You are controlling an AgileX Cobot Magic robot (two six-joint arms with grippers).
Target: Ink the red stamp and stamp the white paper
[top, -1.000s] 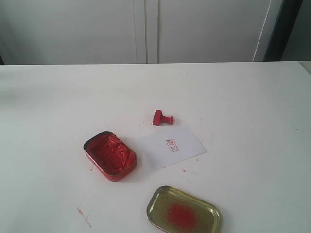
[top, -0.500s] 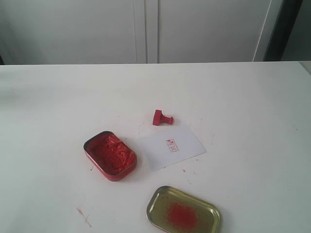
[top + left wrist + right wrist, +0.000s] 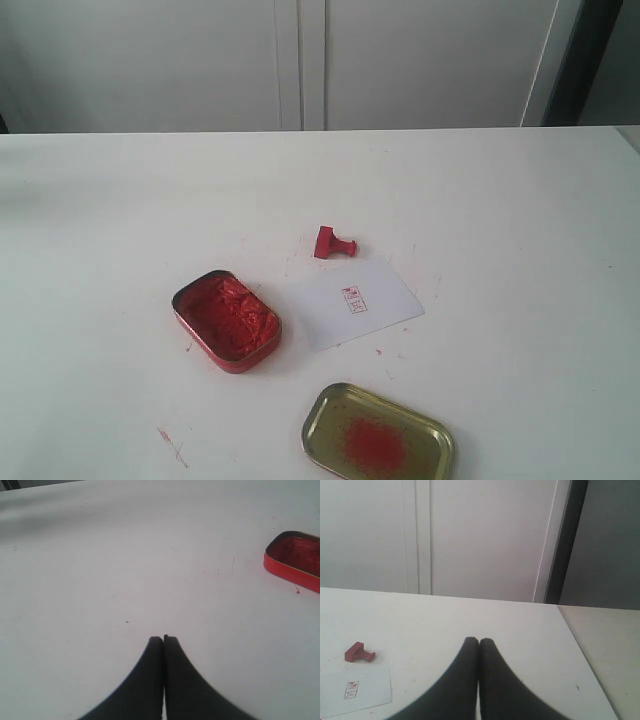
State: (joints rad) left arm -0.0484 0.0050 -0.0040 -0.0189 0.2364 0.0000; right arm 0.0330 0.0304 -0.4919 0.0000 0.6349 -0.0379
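The red stamp (image 3: 333, 243) lies on its side on the table, just beyond the far edge of the white paper (image 3: 350, 302); it also shows in the right wrist view as the red stamp (image 3: 359, 653). The paper (image 3: 355, 691) carries a small red square imprint. Left of the paper sits the open red tin of ink paste (image 3: 227, 319), whose corner, the red tin (image 3: 296, 560), shows in the left wrist view. My left gripper (image 3: 163, 640) is shut on nothing over bare table. My right gripper (image 3: 479, 641) is shut too, empty. Neither arm appears in the exterior view.
A gold tin lid (image 3: 378, 436) with a red smear lies at the table's front edge, near the paper. Small red ink marks (image 3: 170, 444) dot the white tabletop. White cabinet doors (image 3: 300, 60) stand behind the table; its right edge (image 3: 580, 650) shows in the right wrist view.
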